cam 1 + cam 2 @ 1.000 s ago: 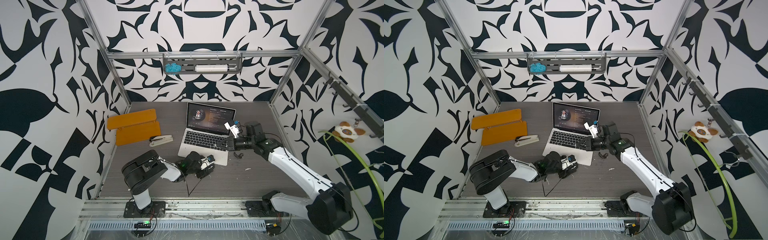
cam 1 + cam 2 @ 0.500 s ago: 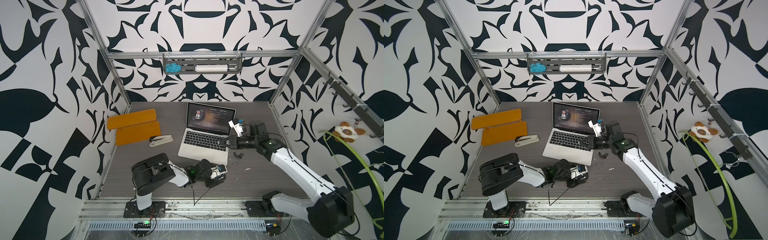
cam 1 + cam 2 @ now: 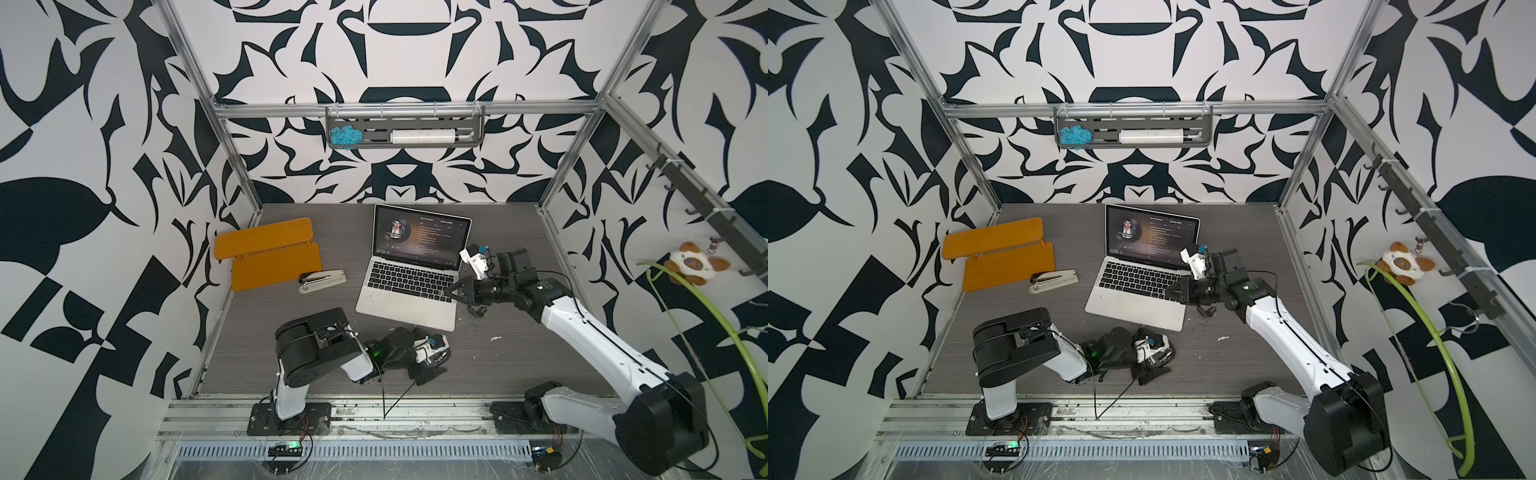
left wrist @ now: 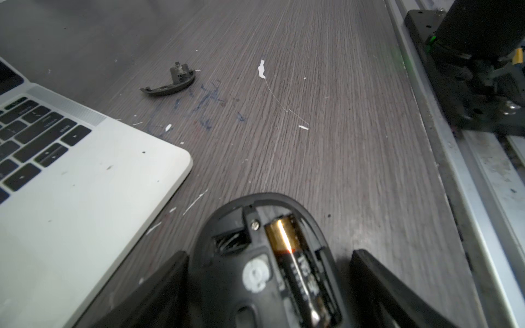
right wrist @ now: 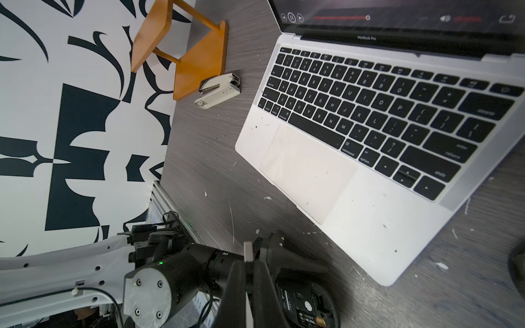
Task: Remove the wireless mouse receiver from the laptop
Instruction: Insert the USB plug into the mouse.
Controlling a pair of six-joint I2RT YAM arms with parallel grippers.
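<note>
Pull-out looked done. Right fingers [image 5: 262, 286] were pressed shut on the receiver [image 5: 248, 251], metal end poking out, clear of the laptop [image 5: 369, 227] by its right edge. Left fingers [image 4: 377, 284] were spread around the upturned mouse [image 4: 264, 264]. Next, probably: set the receiver down, which needs steady aim. The grey wood-grain counter [image 4: 341, 142] was scuffed with white flecks; walls [image 3: 124, 124] were black-and-white patterned.

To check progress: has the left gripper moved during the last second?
Yes. The left gripper moved away from the front edge of the laptop, toward the front rail.
</note>
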